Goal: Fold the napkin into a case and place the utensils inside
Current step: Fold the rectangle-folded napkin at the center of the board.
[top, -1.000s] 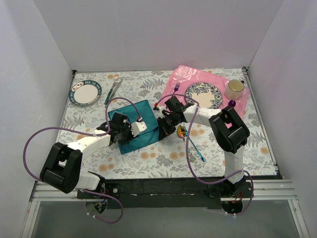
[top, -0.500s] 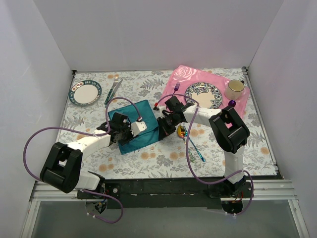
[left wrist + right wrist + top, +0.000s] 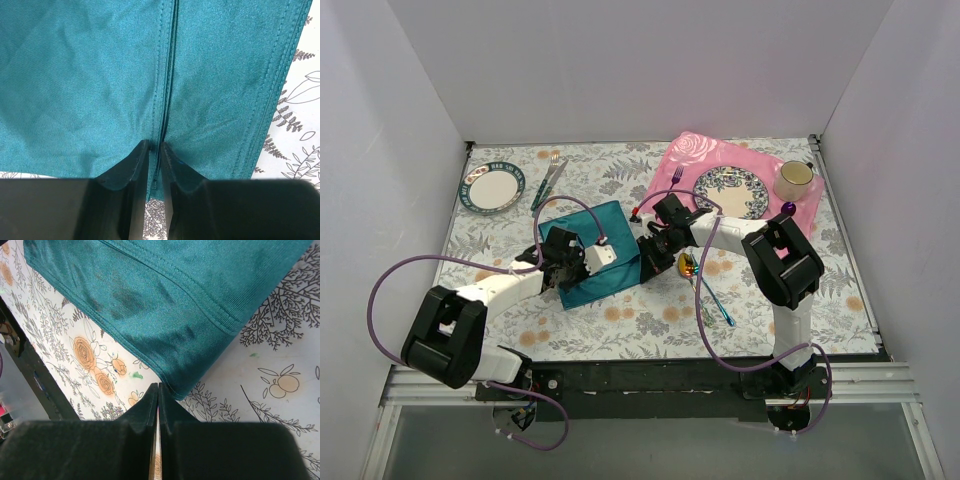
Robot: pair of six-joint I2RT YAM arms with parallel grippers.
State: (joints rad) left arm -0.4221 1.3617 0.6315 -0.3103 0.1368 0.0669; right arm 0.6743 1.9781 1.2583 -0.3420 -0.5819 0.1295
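Note:
The teal napkin (image 3: 610,228) lies folded into a rectangle mid-table. Two hemmed edges meet in a seam down its middle (image 3: 167,75). My left gripper (image 3: 560,268) is at its near-left end. In the left wrist view the gripper (image 3: 154,146) is closing on the napkin, with the hem between the tips, not yet pinched. My right gripper (image 3: 648,262) sits at the napkin's right corner (image 3: 195,385). There the gripper (image 3: 158,386) is shut with nothing in it, just beside the cloth. The utensils, a gold-pink spoon bowl (image 3: 689,266) and a blue-green handle (image 3: 720,303), lie right of the napkin.
A pink placemat (image 3: 680,160) at the back right carries a patterned plate (image 3: 732,190), a cup (image 3: 795,178), a purple fork (image 3: 676,176) and a purple spoon (image 3: 788,208). A small plate (image 3: 492,188) and a green-handled fork and knife (image 3: 548,178) lie back left.

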